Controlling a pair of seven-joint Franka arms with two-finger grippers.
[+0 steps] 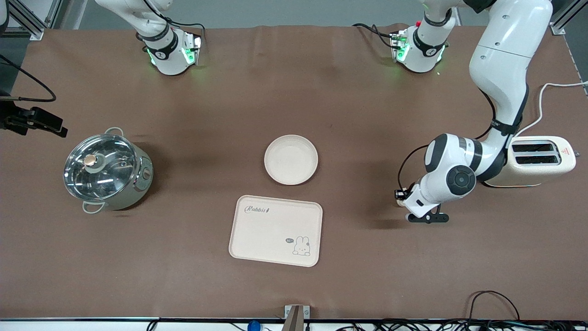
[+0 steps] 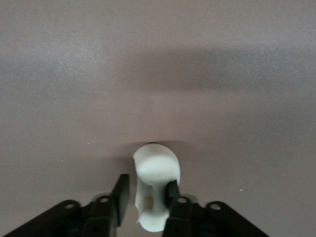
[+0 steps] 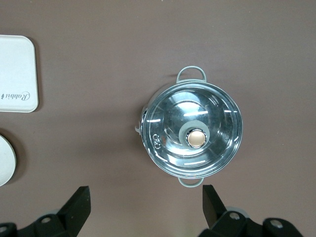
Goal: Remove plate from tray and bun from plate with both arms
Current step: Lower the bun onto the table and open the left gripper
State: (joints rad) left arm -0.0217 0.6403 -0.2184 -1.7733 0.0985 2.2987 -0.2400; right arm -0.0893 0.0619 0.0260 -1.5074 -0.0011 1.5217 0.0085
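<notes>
**Releasing the bun, L arm low by the toaster**

Letting go of the bun, the left gripper has its fingers opening around the pale lump, low over bare brown table toward the left arm's end, beside the toaster. Right gripper: jaws spread wide, nothing between them, hanging high over the lidded pot at the right arm's end; that arm waits. Plate sits mid-table, w/ the rabbit tray just beside it, nearer the front camera.

Cream plate, cream rabbit-print tray, white bun, brown table, silver pot
</notes>
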